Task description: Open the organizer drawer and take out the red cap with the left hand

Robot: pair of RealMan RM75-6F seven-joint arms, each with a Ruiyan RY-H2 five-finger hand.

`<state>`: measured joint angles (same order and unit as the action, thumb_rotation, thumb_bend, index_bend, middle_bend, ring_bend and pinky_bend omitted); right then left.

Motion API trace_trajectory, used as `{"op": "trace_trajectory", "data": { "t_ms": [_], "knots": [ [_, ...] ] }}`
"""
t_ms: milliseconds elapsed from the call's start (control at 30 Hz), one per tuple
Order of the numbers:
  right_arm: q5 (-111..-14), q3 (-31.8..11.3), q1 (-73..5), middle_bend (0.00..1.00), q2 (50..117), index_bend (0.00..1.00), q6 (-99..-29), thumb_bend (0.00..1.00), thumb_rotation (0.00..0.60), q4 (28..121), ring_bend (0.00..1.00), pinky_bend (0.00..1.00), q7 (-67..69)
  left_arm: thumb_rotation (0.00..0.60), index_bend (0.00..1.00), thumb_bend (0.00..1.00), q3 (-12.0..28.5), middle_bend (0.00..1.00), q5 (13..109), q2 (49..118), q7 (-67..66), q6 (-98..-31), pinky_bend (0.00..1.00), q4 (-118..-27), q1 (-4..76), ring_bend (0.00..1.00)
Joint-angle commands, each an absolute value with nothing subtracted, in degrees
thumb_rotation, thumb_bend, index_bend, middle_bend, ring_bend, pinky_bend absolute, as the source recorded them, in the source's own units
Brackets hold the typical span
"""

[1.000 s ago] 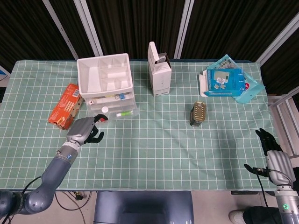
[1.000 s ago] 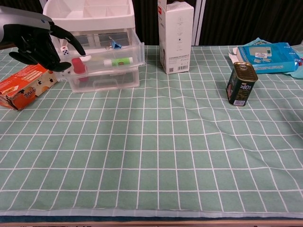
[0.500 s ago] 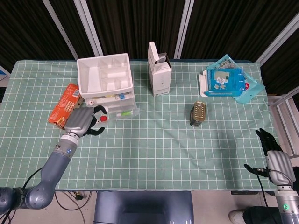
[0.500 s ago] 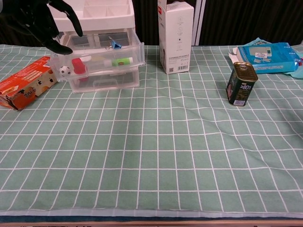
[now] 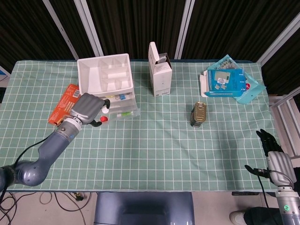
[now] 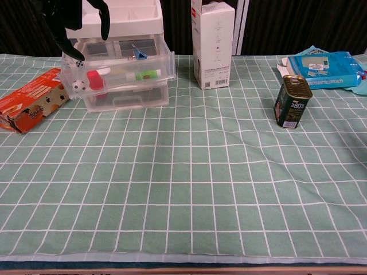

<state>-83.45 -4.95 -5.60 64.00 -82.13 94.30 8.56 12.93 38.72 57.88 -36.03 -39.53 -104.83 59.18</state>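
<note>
In the head view, the white organizer (image 5: 107, 86) stands on the green checked surface (image 5: 154, 145), and its upper clear drawer (image 5: 119, 111) is pulled out toward the robot. The red cap (image 5: 103, 119) lies at the left end of this drawer. The left hand (image 5: 88, 108) is just above that end of the drawer, beside the organizer's left front corner; its fingers (image 5: 99, 123) are curved downward next to the cap, but I cannot tell if they touch it, and they hold nothing. An orange box (image 5: 66, 106) lies to the left of the organizer, a white carton (image 5: 160, 70) stands to its right, and a small tin can (image 5: 199, 114) is farther right. The right hand (image 5: 273, 151) is well apart from the organizer, at the right edge of the surface, fingers spread and empty.

In the chest view, the left hand (image 6: 73, 20) hangs over the organizer (image 6: 117, 17), dark fingers (image 6: 104, 17) apart and pointing down. The red cap (image 6: 95, 80) stands in the open drawer (image 6: 123, 74), beside a small ball (image 6: 78, 86) and a green-capped tube (image 6: 143, 74).
</note>
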Motion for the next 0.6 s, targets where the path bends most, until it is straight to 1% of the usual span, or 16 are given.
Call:
{"op": "trace_trajectory", "data": {
  "t_ms": [33,200,400,600],
  "knots": [
    [-83.40,-4.96,-5.61,0.00,64.01,0.00,-82.08,0.06,0.600,94.28,0.00,0.22,8.53,0.600,0.37,0.15,12.32,1.00,47.63,55.58,-32.47,-31.77,1.00,-98.62,61.03,1.00],
    [-83.37,-5.00,-5.62,0.00,64.04,0.00,-82.10,0.06,0.600,94.26,0.00,0.22,8.41,0.600,0.37,0.15,12.05,1.00,55.25,57.21,-29.55,-30.79,1.00,-95.39,60.63,1.00],
    [-83.05,-5.07,-5.60,0.00,63.96,0.00,-81.93,0.06,0.600,94.32,0.00,0.22,8.75,0.600,0.39,0.15,11.46,1.00,59.85,58.40,-26.88,-30.30,1.00,-92.99,60.73,1.00],
    [-83.07,-5.05,-5.61,0.00,63.95,0.00,-81.90,0.06,0.600,94.37,0.00,0.22,8.71,0.600,0.40,0.15,10.07,1.00,61.60,59.35,-24.61,-29.39,1.00,-91.67,60.82,1.00]
  ]
}}
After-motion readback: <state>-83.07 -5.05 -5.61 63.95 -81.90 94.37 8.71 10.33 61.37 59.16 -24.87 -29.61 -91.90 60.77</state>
